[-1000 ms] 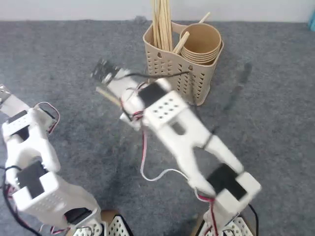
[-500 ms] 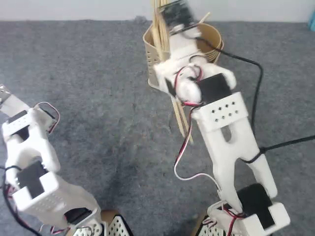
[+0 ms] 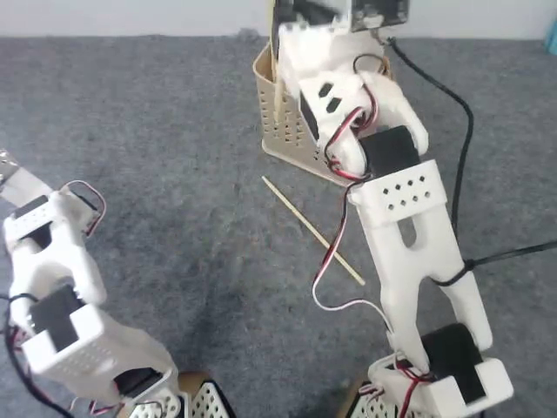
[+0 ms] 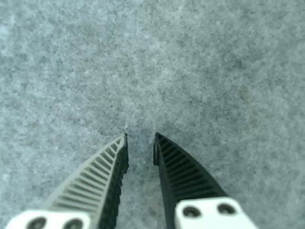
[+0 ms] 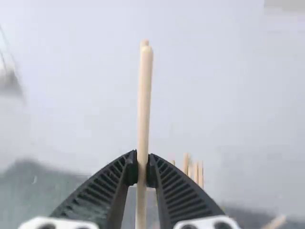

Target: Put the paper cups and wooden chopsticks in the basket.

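Right gripper [image 5: 142, 174]: jaws pinching wooden chopstick [image 5: 144, 105]; stick's long axis upright, across jaws, free end well above tips; over basket [image 3: 287, 139].
Left gripper [image 4: 140, 143]: jaws narrowly parted, holding nothing, well apart from basket.
Surface: grey felt mat [image 3: 157, 113]; pale wall [image 3: 130, 17] behind basket.
Second chopstick [image 3: 313, 231]: flat on mat just beside basket, pointing diagonally away.

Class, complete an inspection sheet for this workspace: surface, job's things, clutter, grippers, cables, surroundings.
Surface: grey felt-like mat.
Job's things: perforated basket at the far side; loose chopstick lying on the mat in front of it; held chopstick upright.
Clutter: nothing seen.
Grippers: right gripper shut on the held chopstick, above the basket; left gripper narrowly parted, holding nothing, low over the mat.
Cables: black cable and red-white wires along the right arm.
Surroundings: pale wall behind.
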You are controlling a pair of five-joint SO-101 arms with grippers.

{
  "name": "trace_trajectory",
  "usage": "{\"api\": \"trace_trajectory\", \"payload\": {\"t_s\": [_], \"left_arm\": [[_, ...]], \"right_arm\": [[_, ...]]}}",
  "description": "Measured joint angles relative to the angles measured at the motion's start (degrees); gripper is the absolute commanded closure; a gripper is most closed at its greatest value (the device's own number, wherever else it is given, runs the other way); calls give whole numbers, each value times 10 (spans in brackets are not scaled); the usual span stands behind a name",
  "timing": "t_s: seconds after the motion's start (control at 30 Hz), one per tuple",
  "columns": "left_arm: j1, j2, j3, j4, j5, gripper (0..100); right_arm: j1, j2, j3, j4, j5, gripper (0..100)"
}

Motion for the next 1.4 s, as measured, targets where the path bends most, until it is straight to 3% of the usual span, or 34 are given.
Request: {"api": "trace_trajectory", "payload": {"t_s": [0.23, 0.5, 0.6, 0.73, 1.07, 1.4], "left_arm": [[0, 0, 0, 0, 0, 917], [1, 0, 0, 0, 0, 917], [2, 0, 0, 0, -1, 917], [2, 0, 0, 0, 0, 917], [5, 0, 0, 0, 0, 917], [24, 0, 0, 0, -21, 917]], "right_arm": [[29, 88, 0, -213, 0, 991], [50, 156, 7, -246, 24, 987], [54, 175, 30, -244, 26, 939], [50, 174, 33, -200, 47, 861], [40, 49, 33, -69, 55, 995], [39, -190, 33, 327, 55, 987]]}}
